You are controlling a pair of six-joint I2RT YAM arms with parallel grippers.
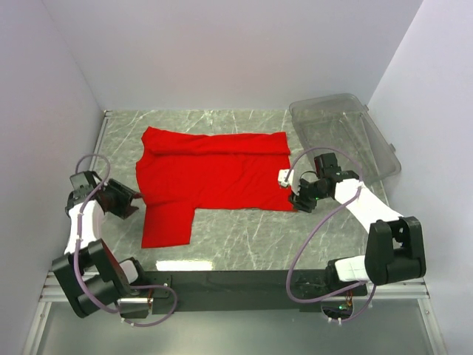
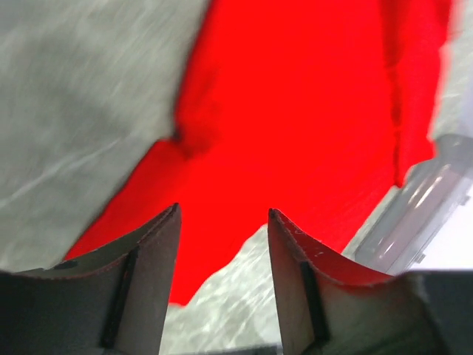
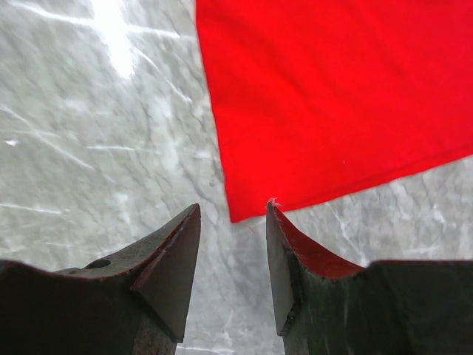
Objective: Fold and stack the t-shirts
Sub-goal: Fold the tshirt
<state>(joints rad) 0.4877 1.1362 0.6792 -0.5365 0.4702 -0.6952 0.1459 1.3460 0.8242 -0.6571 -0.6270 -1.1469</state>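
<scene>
The left end effector [image 2: 222, 218], jaws apart and gripping nothing, points at the red t-shirt [image 1: 214, 177]. The shirt's left edge lies just ahead of its tips, flat on the grey marbled tabletop [image 1: 244, 244]. From there the shirt spreads away toward the right end effector [image 3: 233, 211], also parted and empty. That one hangs low, with a hem corner [image 3: 247, 196] just in front of its tips.

The cloth is thin, limp and plain. It is creased along its far side, where a fold doubles the layers, and smooth and single near the right-hand corner. The tabletop looks hard and glossy.

The risk appears to be a missed pinch. Jaws closing on fabric this flat could scrape stone and come up with nothing, or catch a few threads that slip out on the lift. At the left, a bite might take only one layer of the bunched edge. An uneven pull between the two arms would likely skew the fold.

A bin [image 1: 347, 129] of clear, rigid plastic sits beyond the right end effector, close enough to snag a wide swing.
</scene>
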